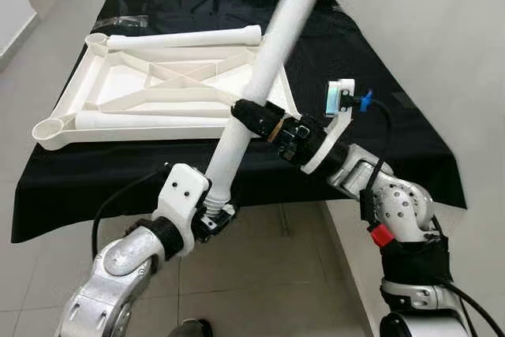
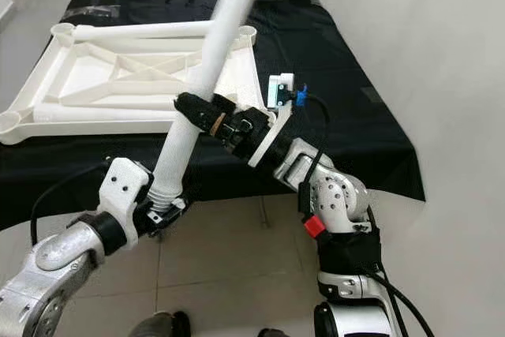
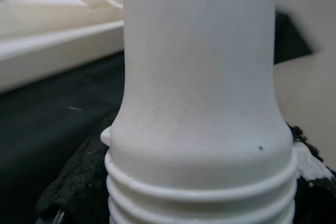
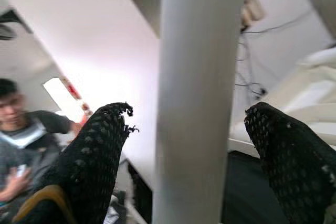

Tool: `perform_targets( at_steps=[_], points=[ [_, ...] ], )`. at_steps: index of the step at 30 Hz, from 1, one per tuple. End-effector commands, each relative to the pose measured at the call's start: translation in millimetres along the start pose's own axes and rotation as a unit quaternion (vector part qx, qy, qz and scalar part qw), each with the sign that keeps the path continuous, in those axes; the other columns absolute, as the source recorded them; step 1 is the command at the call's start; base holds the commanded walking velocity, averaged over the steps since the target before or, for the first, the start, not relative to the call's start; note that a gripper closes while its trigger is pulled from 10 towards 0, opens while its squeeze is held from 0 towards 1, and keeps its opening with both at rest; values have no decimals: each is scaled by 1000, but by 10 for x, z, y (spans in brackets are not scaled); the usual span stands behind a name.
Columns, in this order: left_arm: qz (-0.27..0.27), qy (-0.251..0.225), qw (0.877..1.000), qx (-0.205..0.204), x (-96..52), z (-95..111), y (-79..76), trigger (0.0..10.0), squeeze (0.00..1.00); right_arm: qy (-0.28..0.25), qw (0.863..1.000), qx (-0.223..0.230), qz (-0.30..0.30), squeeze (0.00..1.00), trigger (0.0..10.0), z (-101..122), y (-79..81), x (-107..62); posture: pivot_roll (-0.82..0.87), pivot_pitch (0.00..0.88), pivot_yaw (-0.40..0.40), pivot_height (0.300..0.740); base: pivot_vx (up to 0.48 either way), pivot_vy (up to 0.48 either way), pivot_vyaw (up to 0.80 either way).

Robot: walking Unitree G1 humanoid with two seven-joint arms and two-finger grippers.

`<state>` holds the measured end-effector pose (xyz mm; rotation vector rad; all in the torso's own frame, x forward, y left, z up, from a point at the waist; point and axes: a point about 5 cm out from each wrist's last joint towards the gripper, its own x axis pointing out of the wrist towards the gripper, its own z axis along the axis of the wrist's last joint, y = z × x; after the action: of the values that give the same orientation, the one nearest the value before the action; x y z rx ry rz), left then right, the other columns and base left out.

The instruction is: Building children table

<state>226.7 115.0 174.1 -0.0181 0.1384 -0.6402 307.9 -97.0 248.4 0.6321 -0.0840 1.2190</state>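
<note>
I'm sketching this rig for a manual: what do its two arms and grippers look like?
Both arms are silver metal with rounded joints. The left gripper has a white block housing and a black cable. The right gripper has black mesh-covered fingers, a white bracket carrying a small module with a blue plug, black cabling, and a red connector.

The leg (image 1: 272,53) I hold is plain white, its threaded end (image 3: 202,192) ridged. My fingers (image 4: 97,156) are black mesh. At ten o'clock the frame (image 1: 158,88) is cream-white on a black cloth (image 1: 355,53) over the tabletop. My arms (image 1: 118,274) are silver, with a red tab (image 1: 382,235) and blue plug (image 1: 365,101) at three o'clock. Floor tiles (image 1: 260,274) are pale grey.
</note>
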Motion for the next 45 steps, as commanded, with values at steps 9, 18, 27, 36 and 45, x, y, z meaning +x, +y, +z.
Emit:
perform_targets(
  at_steps=[9, 18, 27, 36, 45],
  points=[
    [-84, 32, 991, -102, -189, -115, -250, 10000, 0, 21, 999, -1, 45, 0, 10000, 29, 29, -1, 135, 144, -6, 740, 0, 0, 0],
    [-182, 77, 970, -140, -362, -159, -399, 10000, 0, 61, 995, 2, 79, 0, 10000, -40, 67, -5, 138, 141, 1, 740, 0, 0, 0],
    [-216, 105, 960, -144, -485, -168, -377, 10000, 0, 96, 988, 18, 118, 0, 10000, -112, 146, -38, 138, 140, 4, 740, 0, 0, 0],
    [-208, 123, 961, -134, -493, -200, -319, 10000, 0, 113, 983, 47, 135, 0, 10000, -145, 204, -41, 130, 143, -4, 740, 0, 0, 0],
    [-206, 134, 962, -124, -472, -258, -312, 10000, 0, 104, 981, 68, 149, 0, 10000, -136, 276, 36, 123, 145, -3, 740, 0, 0, 0]
  ],
)
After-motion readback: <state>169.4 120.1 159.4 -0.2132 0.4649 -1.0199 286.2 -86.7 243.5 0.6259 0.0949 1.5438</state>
